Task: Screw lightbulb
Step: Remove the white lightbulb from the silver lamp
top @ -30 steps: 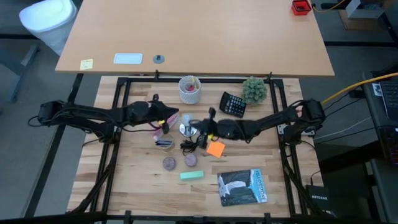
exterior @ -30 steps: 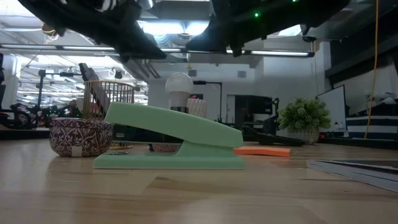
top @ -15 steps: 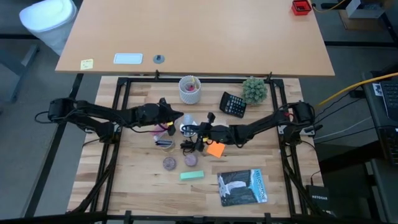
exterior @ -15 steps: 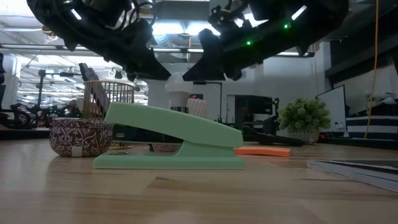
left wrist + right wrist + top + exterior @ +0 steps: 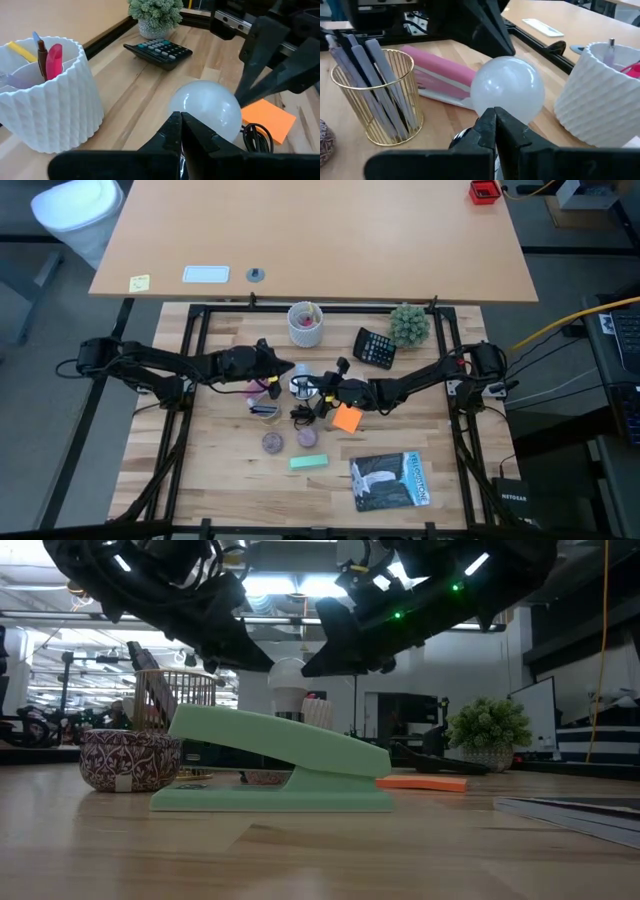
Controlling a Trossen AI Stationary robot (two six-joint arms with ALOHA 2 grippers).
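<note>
On the pale wooden slatted table [image 5: 220,470], the small white rounded lightbulb [image 5: 301,384] stands upright near the centre, between the two arms, with a white ribbed cup of pens [image 5: 305,323] at its twelve o'clock and a black calculator [image 5: 374,347] toward its two o'clock. The left gripper [image 5: 285,367] hangs just beside the bulb at about its ten o'clock, and in its own wrist view its two dark fingers [image 5: 176,131] lie pressed together, tips just in front of the bulb's glass [image 5: 205,111]; contact cannot be made out. The right gripper [image 5: 318,390] sits close at the bulb's four o'clock, its fingers [image 5: 491,126] likewise closed against each other right before the globe [image 5: 507,89], gripping nothing. From table height the bulb [image 5: 289,678] rises behind a mint-green stapler [image 5: 272,774], with both dark arms slanting down toward it from either side. An orange pad of sticky notes [image 5: 346,419] lies at the bulb's five o'clock beside a coiled black cord [image 5: 305,414]. A gold wire pen holder [image 5: 375,95] and a pink stapler [image 5: 440,74] rest toward eight o'clock. A small green potted plant [image 5: 408,325] stands at the calculator's two o'clock.
</note>
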